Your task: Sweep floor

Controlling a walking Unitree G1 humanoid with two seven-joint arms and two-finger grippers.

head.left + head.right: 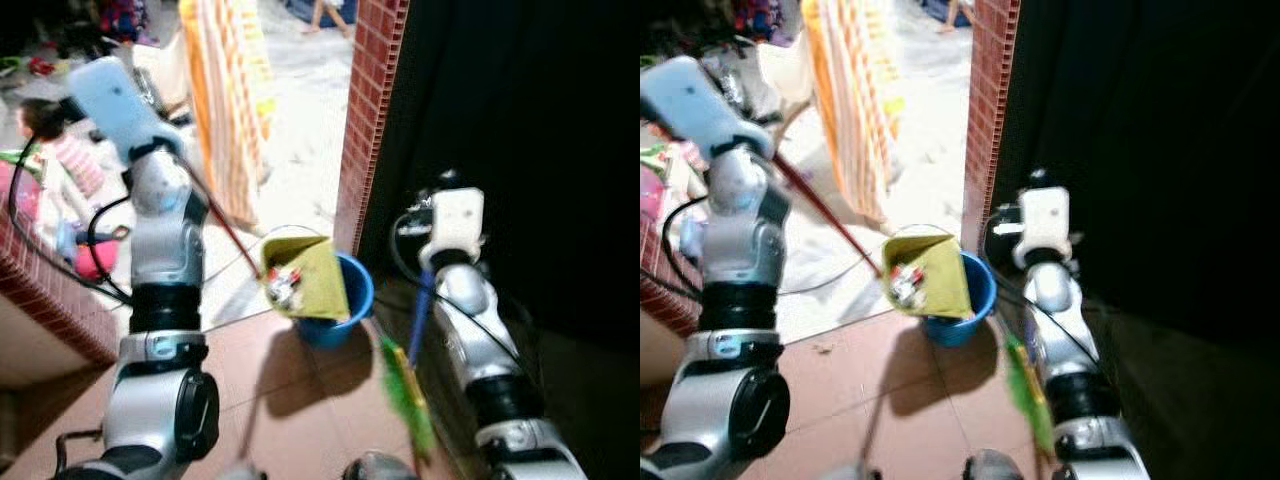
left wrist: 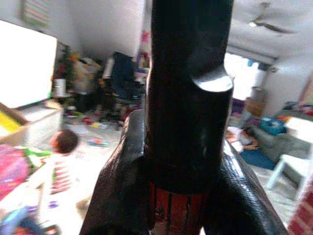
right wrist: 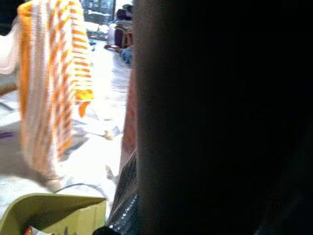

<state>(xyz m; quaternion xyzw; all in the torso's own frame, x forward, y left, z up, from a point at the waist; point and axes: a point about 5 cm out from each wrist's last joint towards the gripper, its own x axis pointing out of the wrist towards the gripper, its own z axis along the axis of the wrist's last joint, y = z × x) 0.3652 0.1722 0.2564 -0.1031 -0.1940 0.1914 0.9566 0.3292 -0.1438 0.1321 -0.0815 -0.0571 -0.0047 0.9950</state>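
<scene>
The left gripper [image 2: 183, 196] is clamped on the dustpan [image 1: 300, 280] handle (trash inside) over the bucket [image 1: 345, 300]. Next, tip it. The right gripper's grip on the broom [image 1: 408, 385]: cannot tell.

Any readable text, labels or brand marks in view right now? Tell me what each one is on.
None can be read.
Scraps in the yellow dustpan: red and white wrappers, any print blurred.
Poster high on the wall in the left wrist view: coloured patches, too blurred to read.
Blue bucket, green broom, striped cloth: no lettering visible.
</scene>
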